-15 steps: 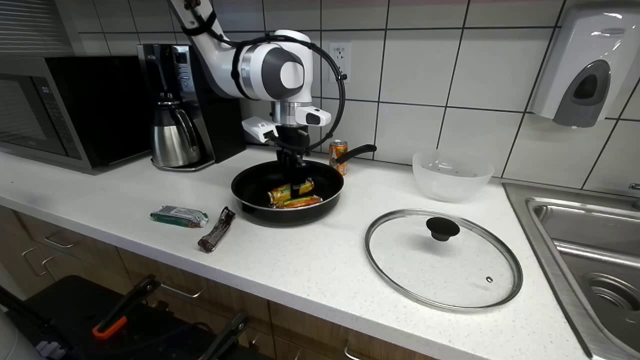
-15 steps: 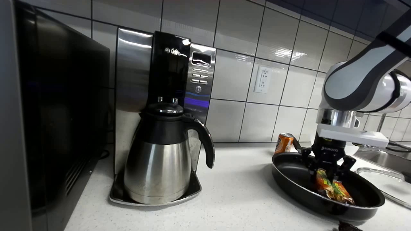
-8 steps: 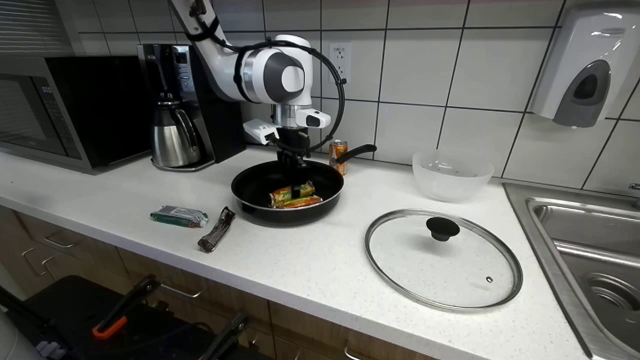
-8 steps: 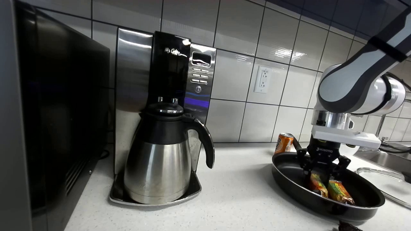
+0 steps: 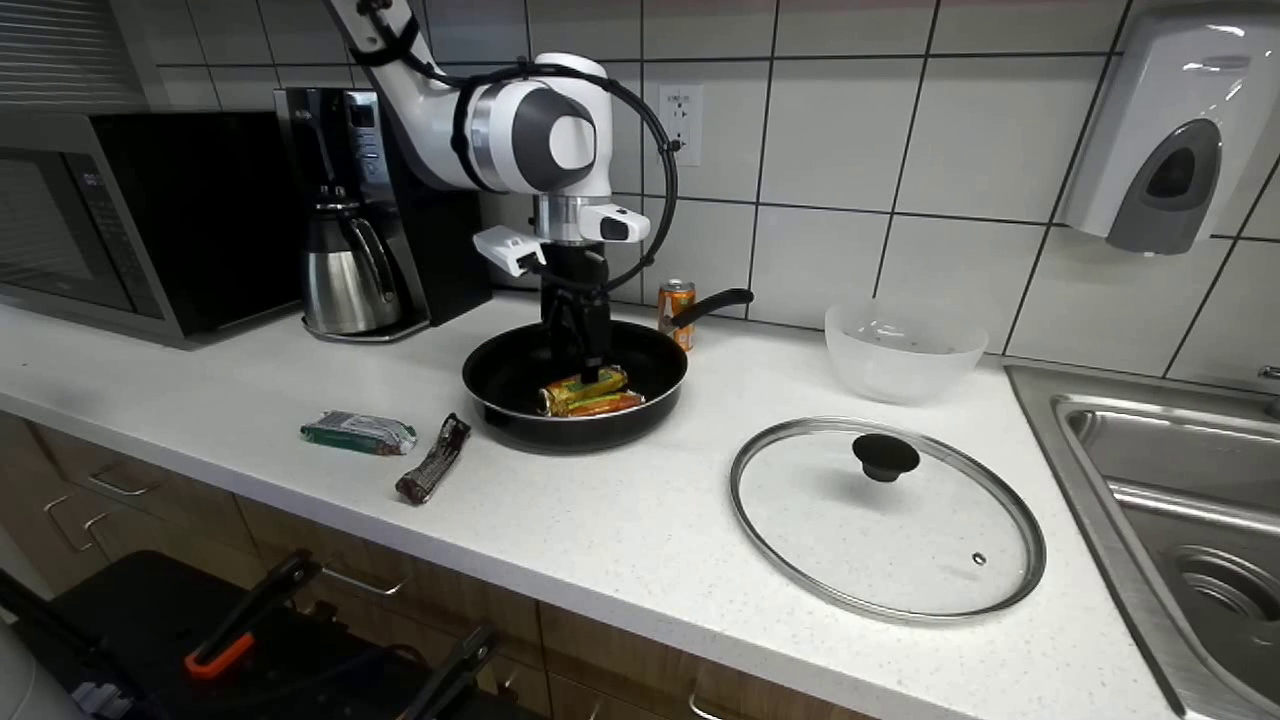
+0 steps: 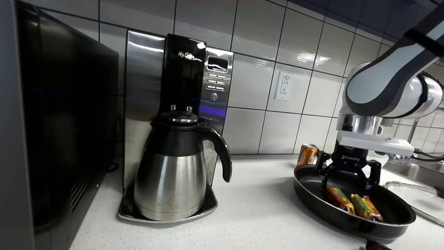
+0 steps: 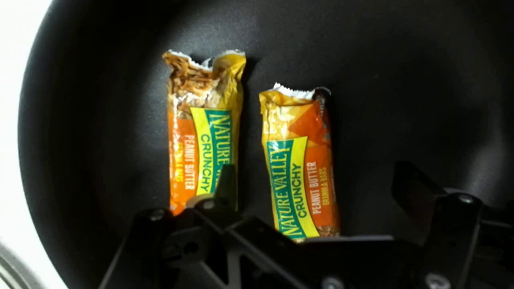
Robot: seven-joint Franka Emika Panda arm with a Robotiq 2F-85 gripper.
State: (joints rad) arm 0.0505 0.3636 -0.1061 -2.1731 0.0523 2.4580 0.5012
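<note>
One granola bar [image 7: 301,172], in an orange and yellow wrapper, lies flat in the frying pan [image 5: 575,435], below the gripper [image 6: 347,186]. The gripper is spread wide, and in the wrist view this bar shows in the gap between its fingers [image 7: 415,192]. Just beside it, with a narrow space between, lies another granola bar [image 7: 200,132] of the same kind, and one finger hides a part of it. Whether a fingertip touches a wrapper, I cannot tell.

Behind the gripper, the black handle [image 5: 712,306] of the pan points toward the tiled wall [image 5: 820,150], and an orange can [image 6: 307,155] stands near this handle. In an exterior view, a dark wrapped bar [image 5: 434,460] and a green packet [image 5: 358,433] lie on the counter [image 5: 600,520], to the left of the gripper and nearer to the camera. Farther on this side stand the coffee maker [image 6: 144,86] with its steel carafe [image 6: 170,187], and then the microwave [image 5: 200,210]. To the right of the gripper are the glass lid [image 5: 880,540], lying with its knob up, and a frosted bowl [image 5: 905,355]; still farther is the sink [image 5: 1082,480].
</note>
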